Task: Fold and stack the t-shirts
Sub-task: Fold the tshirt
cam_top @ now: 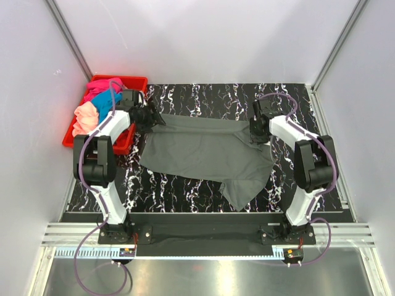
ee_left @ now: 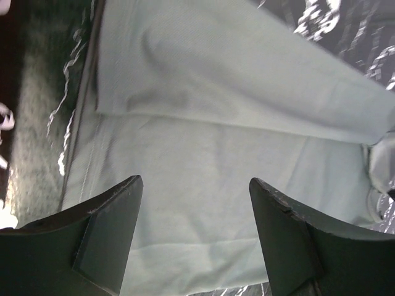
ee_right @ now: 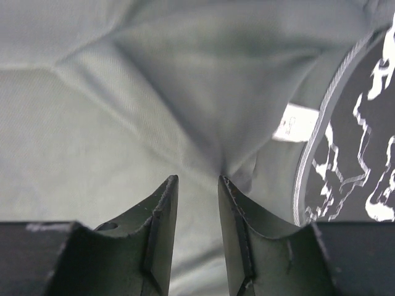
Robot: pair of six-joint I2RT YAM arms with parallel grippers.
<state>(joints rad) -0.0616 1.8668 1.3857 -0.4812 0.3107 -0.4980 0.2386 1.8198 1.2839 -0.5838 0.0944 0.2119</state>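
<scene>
**Grey shirt stretched between two arms**

The left gripper (ee_left: 194, 182) hangs with jaws wide apart just above the dark grey t-shirt (cam_top: 203, 151), clamping nothing. The right gripper (ee_right: 197, 179) has its jaws only narrowly apart. A ridge of grey cloth rises to its fingertips, though whether it is pinched cannot be told. The white neck tag (ee_right: 295, 122) lies just beside it.

The shirt sprawls on the black marbled table (cam_top: 185, 191), its long axis running left to right between the arms, with one flap trailing toward the near edge. Pink, teal and peach shirts (cam_top: 92, 102) sit in the red crate (cam_top: 133, 80) at far left.
</scene>
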